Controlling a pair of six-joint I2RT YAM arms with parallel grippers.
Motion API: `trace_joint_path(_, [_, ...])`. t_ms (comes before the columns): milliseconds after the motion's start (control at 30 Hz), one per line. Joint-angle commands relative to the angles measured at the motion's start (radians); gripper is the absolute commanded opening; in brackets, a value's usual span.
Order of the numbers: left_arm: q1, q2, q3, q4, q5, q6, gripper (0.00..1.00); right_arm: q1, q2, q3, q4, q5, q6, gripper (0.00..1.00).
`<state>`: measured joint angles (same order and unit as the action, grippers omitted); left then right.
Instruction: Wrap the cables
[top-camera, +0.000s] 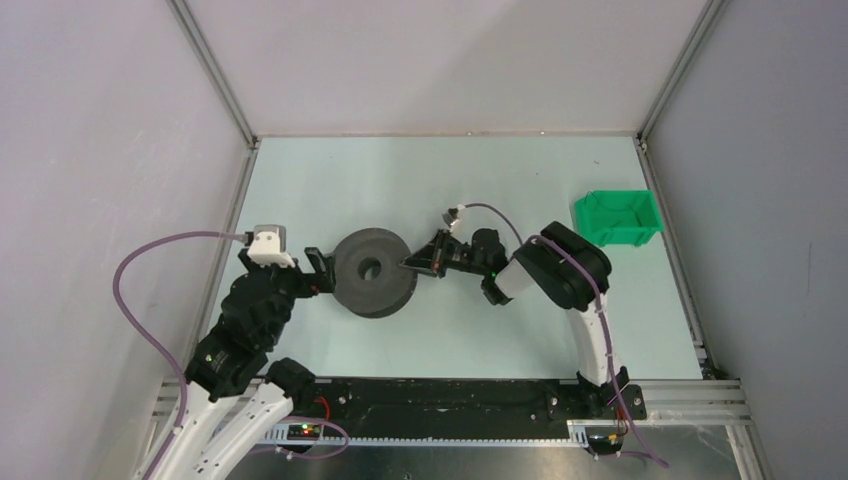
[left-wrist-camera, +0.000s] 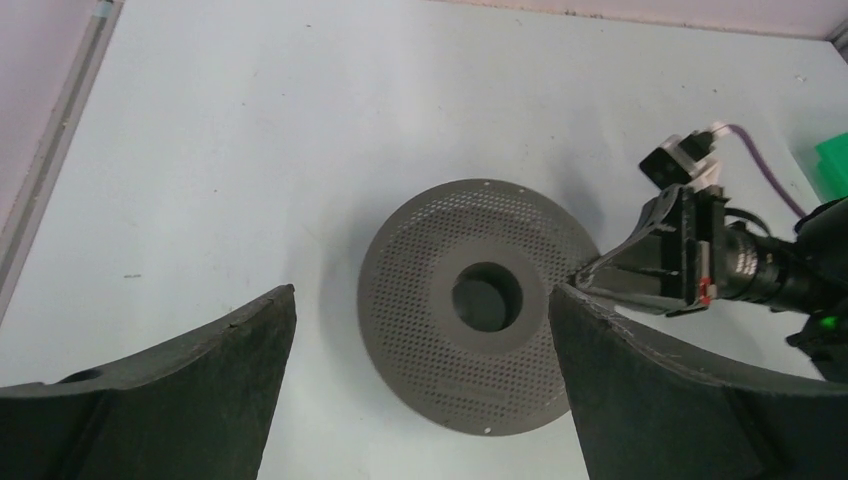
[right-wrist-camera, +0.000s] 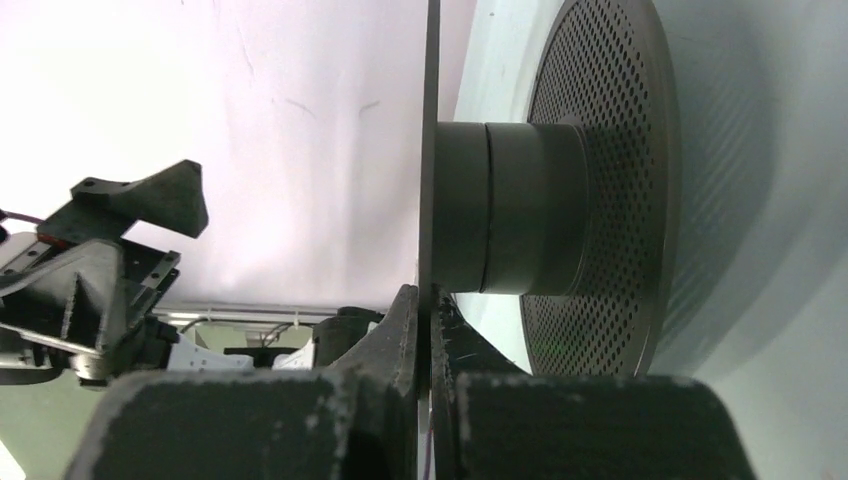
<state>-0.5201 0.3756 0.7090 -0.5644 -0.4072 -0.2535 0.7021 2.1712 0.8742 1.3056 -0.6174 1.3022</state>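
left arm raised, left tool (top-camera: 320, 272) spread wide just left of spool (top-camera: 385, 290) | right arm reaches left, right tool (top-camera: 408, 265) pinched narrow on spool's top flange | cable: cannot tell place or axis

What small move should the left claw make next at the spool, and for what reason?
Probably ease the left claw forward and close it on the left rim of the spool, to steady it. The right claw pinches its right rim; the left one is open and holds nothing. No cable shows.
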Motion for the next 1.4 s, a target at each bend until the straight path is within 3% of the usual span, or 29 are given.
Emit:
trace_joint_path(0, [0.004, 0.028, 0.0, 0.012, 0.065, 0.024, 0.99, -0.076, -0.209, -0.1, 0.012, -0.006, -0.026, 0.0])
trace_joint_path(67, [0.005, 0.041, 0.001, 0.013, 0.098, 0.021, 0.98, -0.099, -0.312, -0.134, -0.12, 0.003, -0.075, 0.0])
trace_joint_path(167, [0.004, 0.097, 0.011, 0.002, 0.194, -0.02, 0.95, -0.106, -0.51, -0.149, -0.5, 0.066, -0.179, 0.0])
trace_joint_path(267, [-0.014, 0.192, 0.047, -0.019, 0.266, -0.067, 0.89, -0.075, -0.68, -0.118, -0.796, 0.239, -0.334, 0.0])
trace_joint_path(367, [-0.09, 0.24, 0.067, -0.023, 0.227, -0.076, 0.87, -0.021, -0.851, -0.068, -1.121, 0.474, -0.401, 0.0])
trace_joint_path(433, [-0.171, 0.252, 0.101, -0.021, 0.153, -0.067, 0.85, 0.004, -0.925, -0.044, -1.248, 0.572, -0.396, 0.0])
trace_joint_path(700, [-0.632, 0.37, 0.169, 0.101, -0.362, 0.068, 0.84, 0.039, -1.061, -0.013, -1.452, 0.617, -0.125, 0.0])
trace_joint_path(800, [-0.808, 0.469, 0.157, 0.243, -0.536, 0.248, 0.85, 0.049, -1.105, -0.001, -1.501, 0.634, -0.077, 0.0])
trace_joint_path(900, [-0.931, 0.572, 0.128, 0.369, -0.6, 0.426, 0.82, 0.056, -1.136, 0.0, -1.522, 0.675, -0.038, 0.0])
trace_joint_path(1033, [-0.99, 0.652, 0.084, 0.542, -0.615, 0.589, 0.8, 0.054, -1.165, 0.012, -1.588, 0.712, 0.005, 0.0])
trace_joint_path(1167, [-0.993, 0.694, 0.082, 0.59, -0.527, 0.561, 0.8, 0.051, -1.2, 0.013, -1.631, 0.734, 0.03, 0.0])
trace_joint_path(1367, [-0.992, 0.781, 0.061, 0.655, -0.519, 0.557, 0.79, 0.051, -1.245, 0.013, -1.64, 0.746, 0.039, 0.0])
